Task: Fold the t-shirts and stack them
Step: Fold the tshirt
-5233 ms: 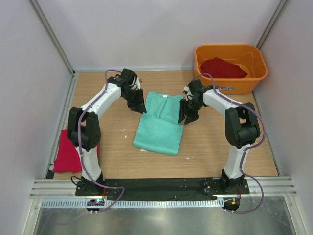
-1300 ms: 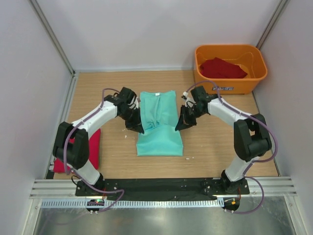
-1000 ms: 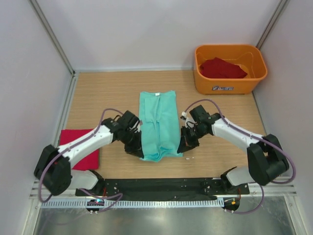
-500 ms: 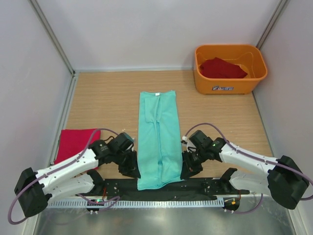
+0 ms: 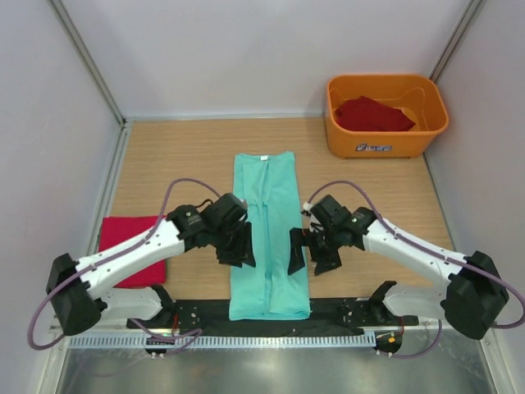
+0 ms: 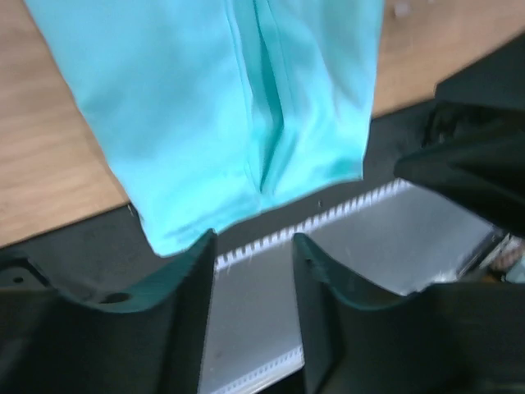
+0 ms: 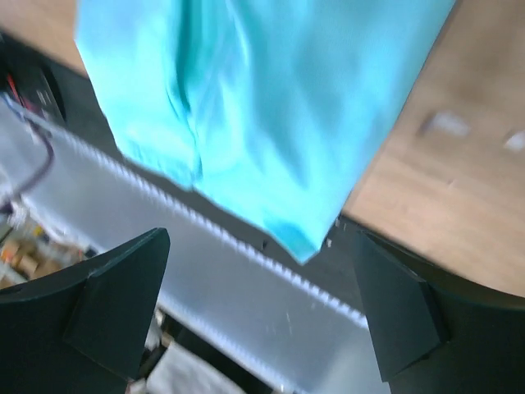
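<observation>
The mint-green t-shirt [image 5: 267,230] lies flat as a long narrow strip down the middle of the table, white neck label at the far end, its hem over the black rail at the near edge. My left gripper [image 5: 239,249] hovers at its left edge, open and empty. My right gripper [image 5: 308,258] hovers at its right edge, open wide and empty. The left wrist view shows the shirt [image 6: 221,107] ahead of the left gripper [image 6: 254,316]. Likewise the shirt's hem [image 7: 262,98] lies beyond the right gripper [image 7: 258,316]. A folded deep red t-shirt [image 5: 115,238] lies at the left, partly behind my left arm. Another red t-shirt [image 5: 373,115] sits in the tub.
The orange plastic tub [image 5: 426,135] stands at the back right corner. A black base rail [image 5: 205,310] and a metal ledge [image 5: 262,369] run along the near edge. White walls close in the left and right sides.
Both grippers have opened and let go of the green shirt's hem. Both arms have pulled up and away from the near edge. The shirt now lies stretched out.
</observation>
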You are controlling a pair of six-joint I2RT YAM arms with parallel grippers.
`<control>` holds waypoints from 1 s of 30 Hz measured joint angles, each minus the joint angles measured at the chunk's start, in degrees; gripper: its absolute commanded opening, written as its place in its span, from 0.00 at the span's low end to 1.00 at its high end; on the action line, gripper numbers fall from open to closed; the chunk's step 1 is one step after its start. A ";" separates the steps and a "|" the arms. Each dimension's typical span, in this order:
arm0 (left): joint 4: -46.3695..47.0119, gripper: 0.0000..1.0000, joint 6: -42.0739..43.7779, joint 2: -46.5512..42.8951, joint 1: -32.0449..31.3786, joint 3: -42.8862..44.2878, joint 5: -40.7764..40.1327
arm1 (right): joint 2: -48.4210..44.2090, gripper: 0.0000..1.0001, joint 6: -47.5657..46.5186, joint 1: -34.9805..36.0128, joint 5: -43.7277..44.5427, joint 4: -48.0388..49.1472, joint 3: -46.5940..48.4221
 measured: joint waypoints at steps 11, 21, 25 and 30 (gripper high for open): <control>6.88 0.11 10.97 27.45 11.76 8.66 -5.35 | 27.04 0.08 -2.03 -3.04 9.55 13.53 16.46; 11.10 0.08 15.10 42.97 17.27 17.44 -2.21 | 40.06 0.07 -4.87 -6.64 8.28 21.44 25.07; 10.75 0.08 16.41 47.54 19.61 23.56 -0.81 | 47.21 0.08 -4.70 -7.76 5.03 22.86 31.04; 10.34 0.09 18.38 52.68 22.91 31.47 0.20 | 52.26 0.24 -5.07 -9.88 3.61 23.23 38.34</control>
